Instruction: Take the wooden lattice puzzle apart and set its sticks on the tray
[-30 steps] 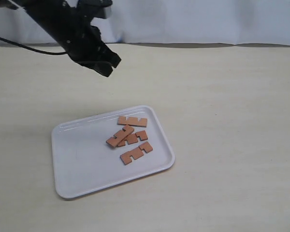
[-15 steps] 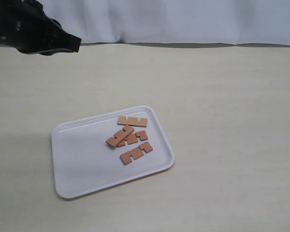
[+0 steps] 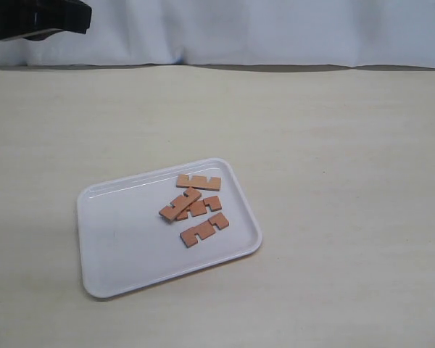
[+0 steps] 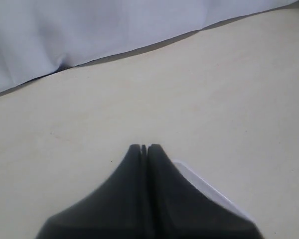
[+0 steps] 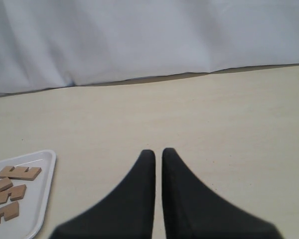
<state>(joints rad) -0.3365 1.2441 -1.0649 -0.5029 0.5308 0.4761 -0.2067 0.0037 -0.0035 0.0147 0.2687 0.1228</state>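
Observation:
The white tray (image 3: 123, 239) lies left of the table's middle. Four reddish-brown notched sticks rest loose on its right half: one (image 3: 198, 182) near the far rim, one (image 3: 180, 204) lying slantwise over the end of another (image 3: 201, 207), and one (image 3: 204, 230) nearest the front. No interlocked lattice shows. My left gripper (image 3: 85, 18) is at the far left edge, high above the table, shut and empty (image 4: 144, 147). My right gripper (image 5: 158, 152) is out of the exterior view; its fingers stand nearly together with nothing between them, to the right of the tray (image 5: 46, 184).
A white cloth (image 3: 275, 32) hangs along the table's far edge. The beige tabletop (image 3: 348, 181) stretches bare to the right of the tray.
My left arm has drawn back up and to the left, from above the tray's far side to the top left corner. The sticks and tray have not moved.

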